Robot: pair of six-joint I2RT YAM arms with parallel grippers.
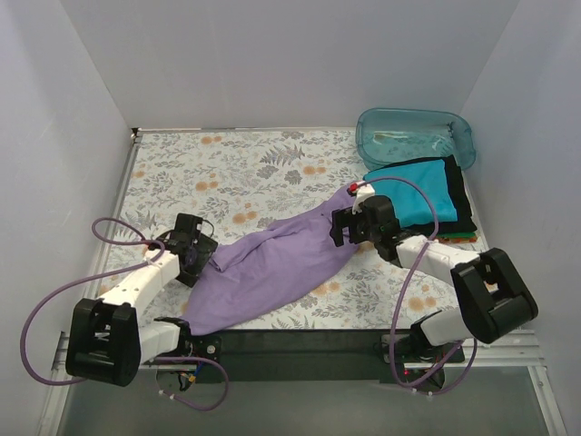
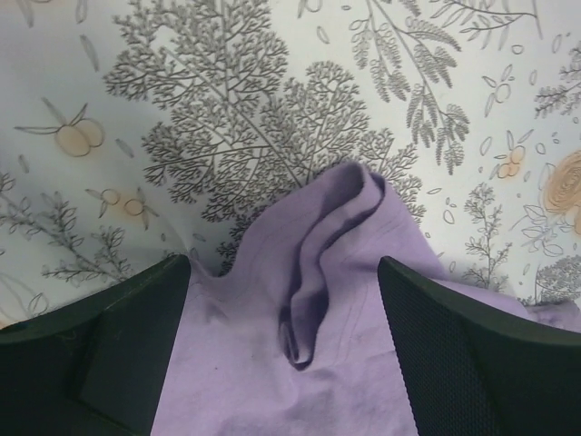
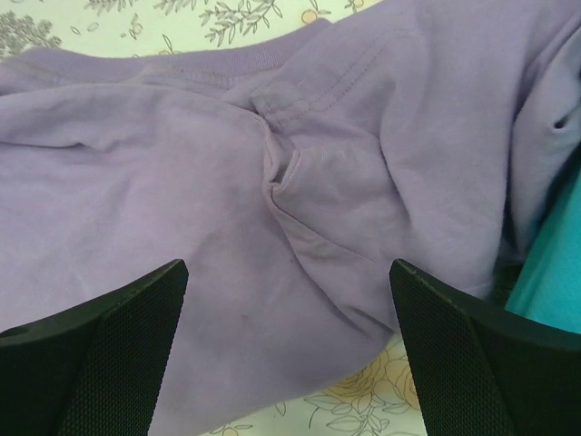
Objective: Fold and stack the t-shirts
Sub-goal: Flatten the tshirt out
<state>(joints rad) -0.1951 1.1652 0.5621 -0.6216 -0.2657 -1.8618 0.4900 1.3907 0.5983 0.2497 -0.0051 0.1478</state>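
A lavender-purple t-shirt [image 1: 277, 263] lies crumpled in a long diagonal band across the floral table. My left gripper [image 1: 201, 252] is open over its lower left end; in the left wrist view the cloth [image 2: 309, 345] bunches into a fold between the spread fingers [image 2: 472, 354]. My right gripper [image 1: 348, 224] is open over its upper right end; the right wrist view shows the purple cloth [image 3: 272, 209] with a hem and seam between the spread fingers [image 3: 100, 363]. Folded shirts, teal [image 1: 413, 195] on black [image 1: 460, 195] over orange-red [image 1: 454, 238], are stacked at the right.
A clear teal plastic tub [image 1: 415, 136] stands at the back right, behind the stack. White walls close in the table on three sides. The floral tablecloth [image 1: 227, 173] shows behind the shirt. A teal edge [image 3: 549, 272] shows at the right of the right wrist view.
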